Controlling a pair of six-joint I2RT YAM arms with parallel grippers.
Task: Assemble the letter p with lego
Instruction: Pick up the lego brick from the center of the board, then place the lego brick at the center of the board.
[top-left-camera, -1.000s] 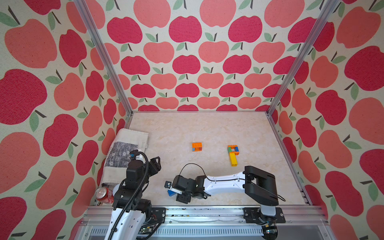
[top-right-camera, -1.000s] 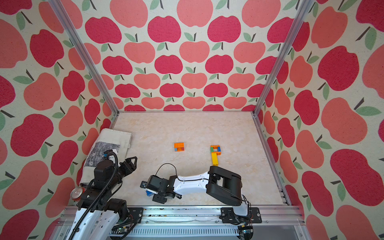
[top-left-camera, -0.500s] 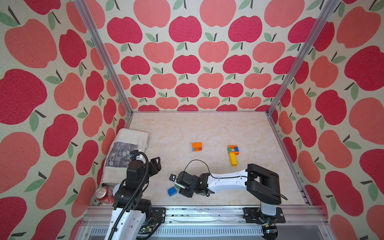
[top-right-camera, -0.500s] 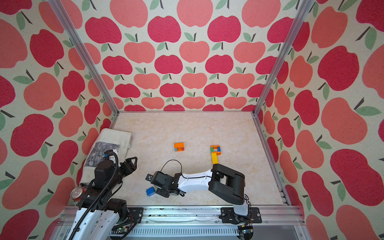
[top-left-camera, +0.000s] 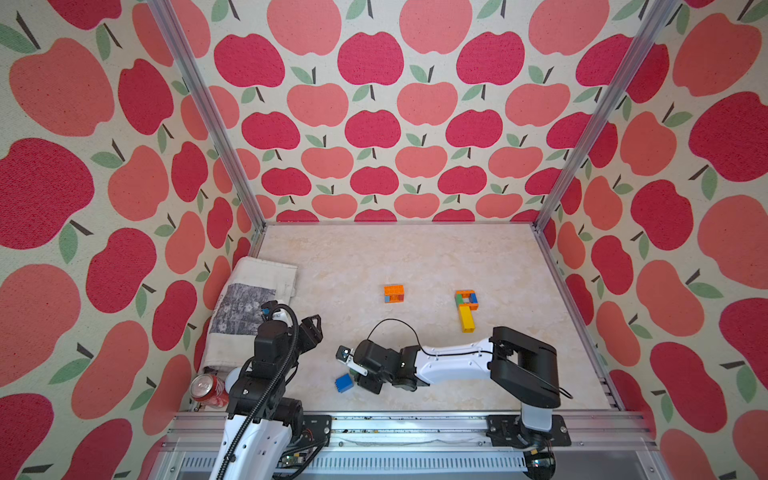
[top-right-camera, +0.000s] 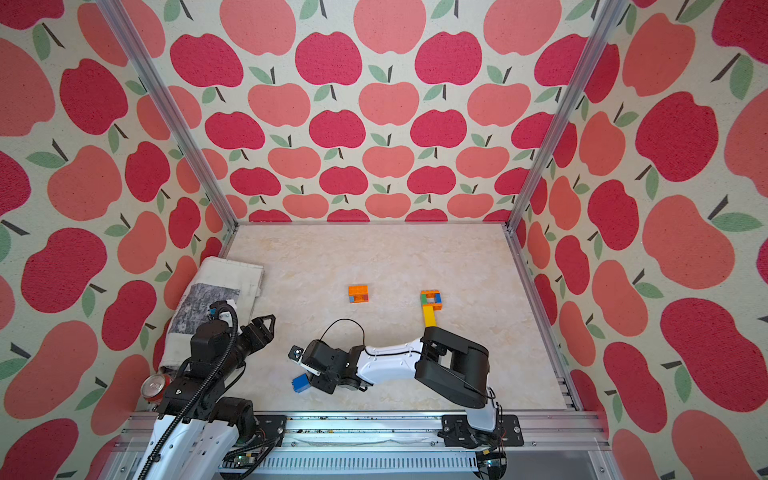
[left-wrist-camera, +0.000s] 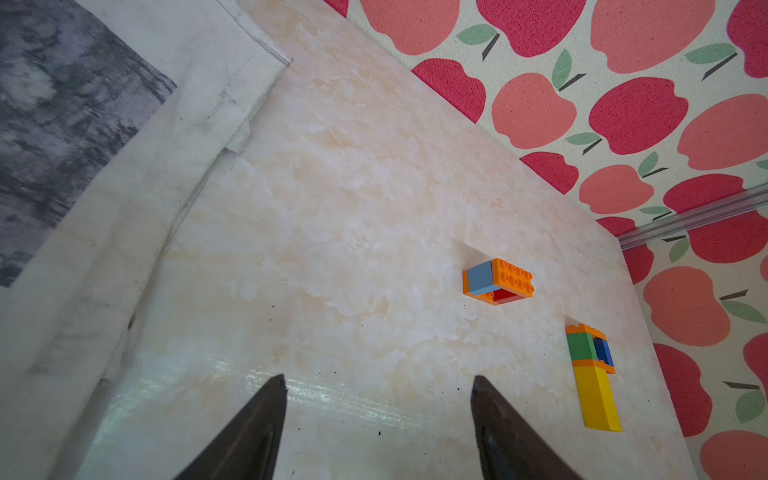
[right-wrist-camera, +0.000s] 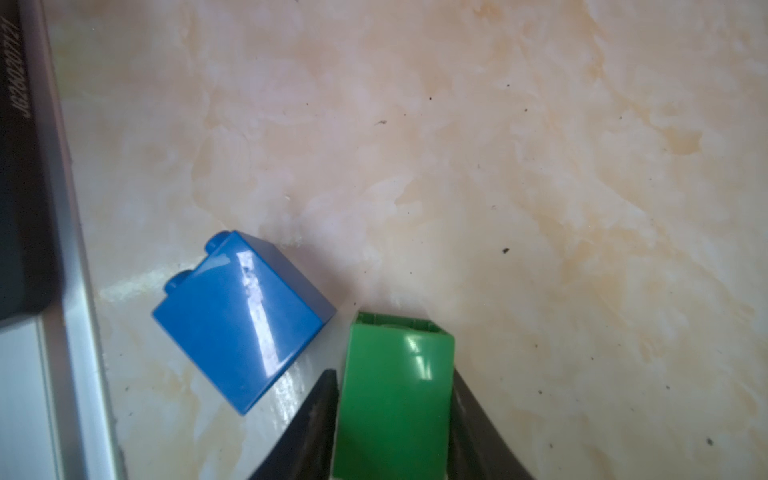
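Observation:
My right gripper (right-wrist-camera: 392, 372) is shut on a green lego brick (right-wrist-camera: 395, 415), low over the table near the front edge; in both top views it (top-left-camera: 354, 374) (top-right-camera: 309, 374) hides most of that brick. A loose blue brick (right-wrist-camera: 243, 320) (top-left-camera: 344, 382) (top-right-camera: 300, 382) lies on its side just beside it, untouched. Farther back stand a p-shaped piece of orange, green, blue and yellow bricks (top-left-camera: 466, 309) (top-right-camera: 431, 305) (left-wrist-camera: 592, 374) and an orange block with light blue and red bricks (top-left-camera: 393, 293) (top-right-camera: 358, 294) (left-wrist-camera: 498, 282). My left gripper (left-wrist-camera: 378, 380) (top-left-camera: 316, 328) hangs open and empty at the left.
A folded cloth with a grey print (top-left-camera: 253, 299) (left-wrist-camera: 104, 145) lies along the left wall. A red drink can (top-left-camera: 208, 386) lies at the front left corner. An aluminium rail (top-left-camera: 374, 419) (right-wrist-camera: 70, 249) runs along the front edge, close to the blue brick.
My right gripper's jaws have closed onto the green brick and the wrist has shifted slightly. The blue brick and the left arm have stayed put.

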